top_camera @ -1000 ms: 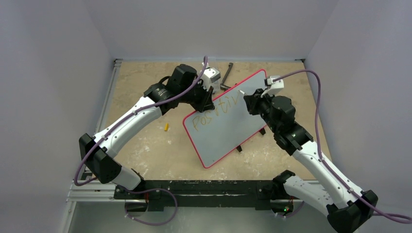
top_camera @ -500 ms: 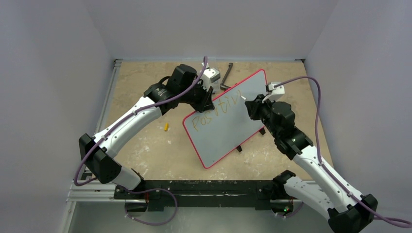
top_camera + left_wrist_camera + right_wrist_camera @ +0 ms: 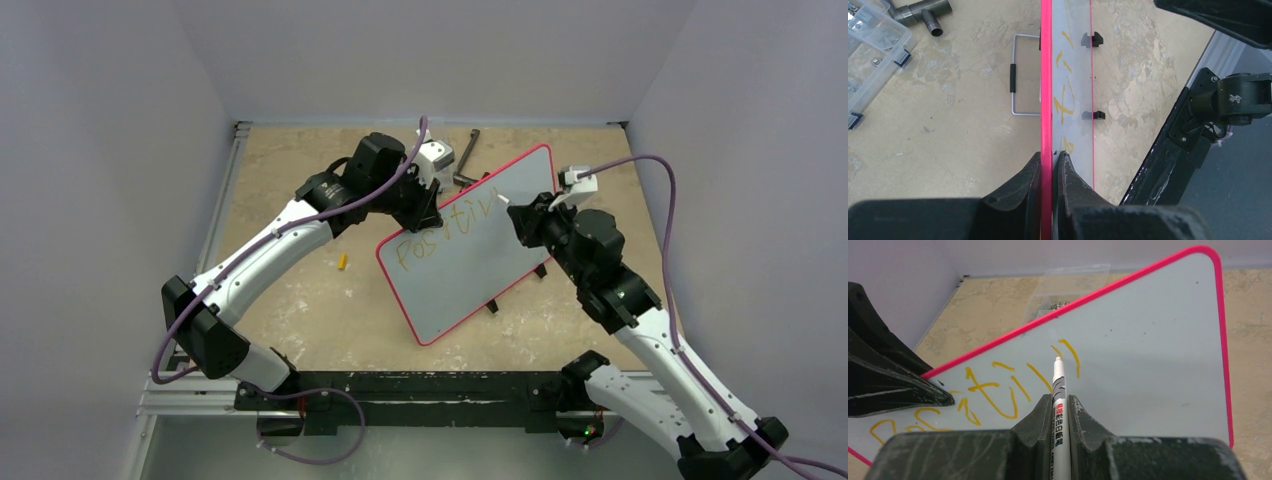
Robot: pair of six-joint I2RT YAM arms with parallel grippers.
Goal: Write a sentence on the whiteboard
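Whiteboard [image 3: 470, 275]: glossy white, thin pink-red frame with rounded corners, stands tilted on its long edge at mid-desk [image 3: 300, 300], two black feet [image 3: 492, 306] at the lower edge. Sentence [image 3: 445, 228]: orange-yellow handwriting along the upper part, legible as "Positi" plus two slanted strokes; surface below it is unmarked. Left end effector [image 3: 1050, 161] is clamped on the board's upper frame. Right end effector [image 3: 1062, 407] is closed on a white marker [image 3: 1057, 382], tip just beside the last stroke.

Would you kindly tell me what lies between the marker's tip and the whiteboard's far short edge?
Right wrist view: one orange-yellow stroke beside the marker tip, then bare whiteboard to the frame.
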